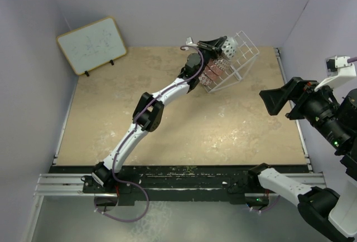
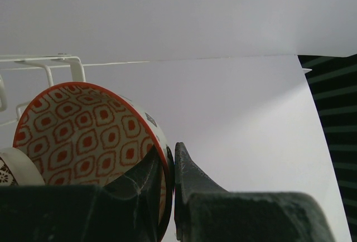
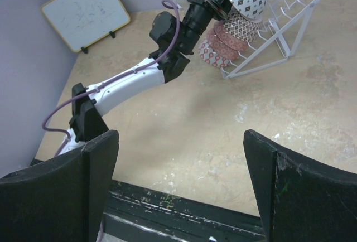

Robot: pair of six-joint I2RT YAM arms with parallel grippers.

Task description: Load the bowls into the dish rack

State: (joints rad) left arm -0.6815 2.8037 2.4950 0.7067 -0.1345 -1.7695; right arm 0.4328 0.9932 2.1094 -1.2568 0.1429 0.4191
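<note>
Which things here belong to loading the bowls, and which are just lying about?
Part of the job:
- dish rack
- racked bowls
- patterned bowl, pinched at its rim by the left gripper

Just lying about:
- whiteboard, propped in the far left corner

Bowl (image 2: 83, 130): glazed ceramic, glossy, smooth; orange-red lattice print inside, red rim.
Racked bowls (image 3: 226, 38): glazed ceramic too, patterned.
Dish rack (image 1: 248, 52): thin wire rods w/ white coating, smooth, sl. sheen.
Left hand (image 2: 170, 158) fingers (image 2: 195, 180): black plastic, semi-matt, faint scuffs.
Right hand (image 3: 178, 141): black plastic, matt, edges worn pale.
Worktop (image 1: 223, 125): beige stone-look surf., matt, mottled, white scuff marks.
Whiteboard (image 1: 92, 45): smooth white face, light wood frame.
Arm shells (image 1: 167, 91): white plastic, glossy.
Cable (image 1: 146, 197): purple, smooth sheath.
Walls (image 1: 167, 2): plain, matt.
</note>
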